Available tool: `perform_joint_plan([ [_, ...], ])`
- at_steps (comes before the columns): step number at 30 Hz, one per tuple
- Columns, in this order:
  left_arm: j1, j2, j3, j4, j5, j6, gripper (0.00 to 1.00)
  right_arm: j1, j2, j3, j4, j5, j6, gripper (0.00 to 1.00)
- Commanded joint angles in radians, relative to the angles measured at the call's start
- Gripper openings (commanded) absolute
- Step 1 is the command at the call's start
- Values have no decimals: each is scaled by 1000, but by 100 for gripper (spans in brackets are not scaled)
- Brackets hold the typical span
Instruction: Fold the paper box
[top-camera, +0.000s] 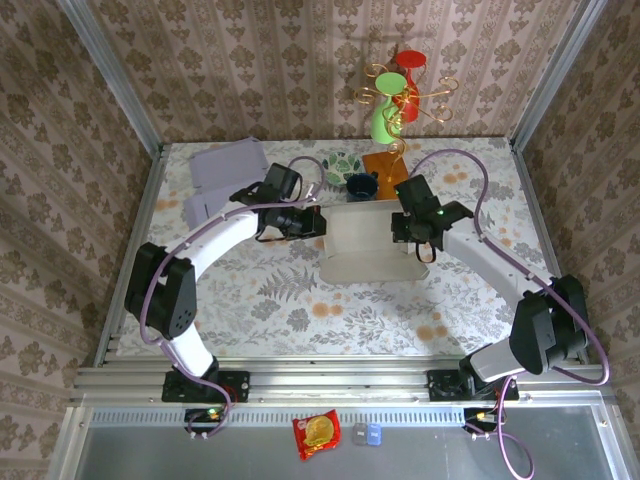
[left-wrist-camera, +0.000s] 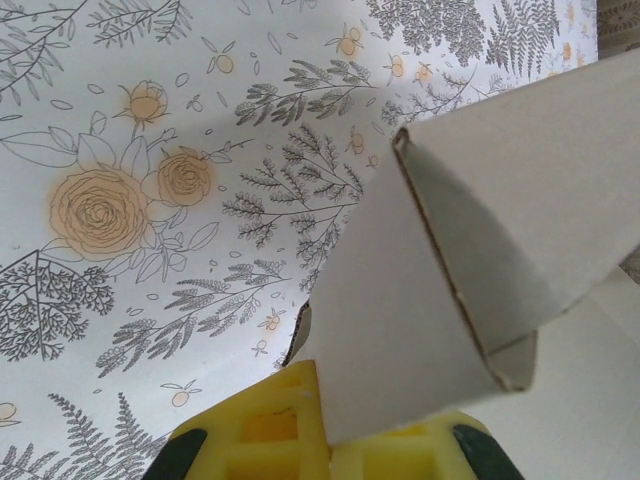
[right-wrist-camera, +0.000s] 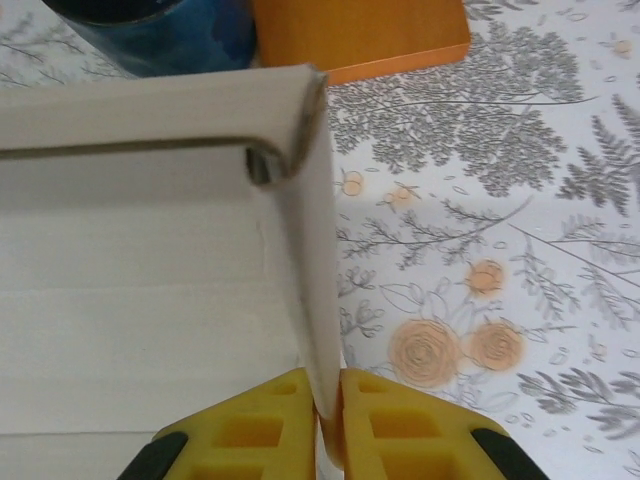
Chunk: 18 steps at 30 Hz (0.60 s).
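The paper box (top-camera: 365, 245) lies on the floral counter (top-camera: 270, 300) between the two tools. Its left edge meets the left tool (top-camera: 308, 223) and its right edge meets the right tool (top-camera: 408, 232).

In the left wrist view, the left tool (left-wrist-camera: 325, 425) is closed on a cardboard flap. The flap rises from between its yellow pads (left-wrist-camera: 260, 440) and leans up and to the right, ending in a folded corner ahead of the tool.

In the right wrist view, the right tool (right-wrist-camera: 328, 405) is clamped on the box's upright side wall. The wall runs straight ahead from the pads (right-wrist-camera: 270, 420) to a creased corner, and the box floor lies to the tool's left. Beyond that corner stand a dark blue cup (right-wrist-camera: 150, 35) and an orange flat piece (right-wrist-camera: 360, 35).
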Motion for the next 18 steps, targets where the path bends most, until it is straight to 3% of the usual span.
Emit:
perform_joint_plan([
  [1,-18,-7,50,8,14,14,0,40,24,45,-109,193,53,14],
  [6,-31,1,67,6,12,12,0,82,55,85,-204,345,116,7],
  [18,-49,19,96,2,11,2,0,159,281,303,-519,611,278,3],
])
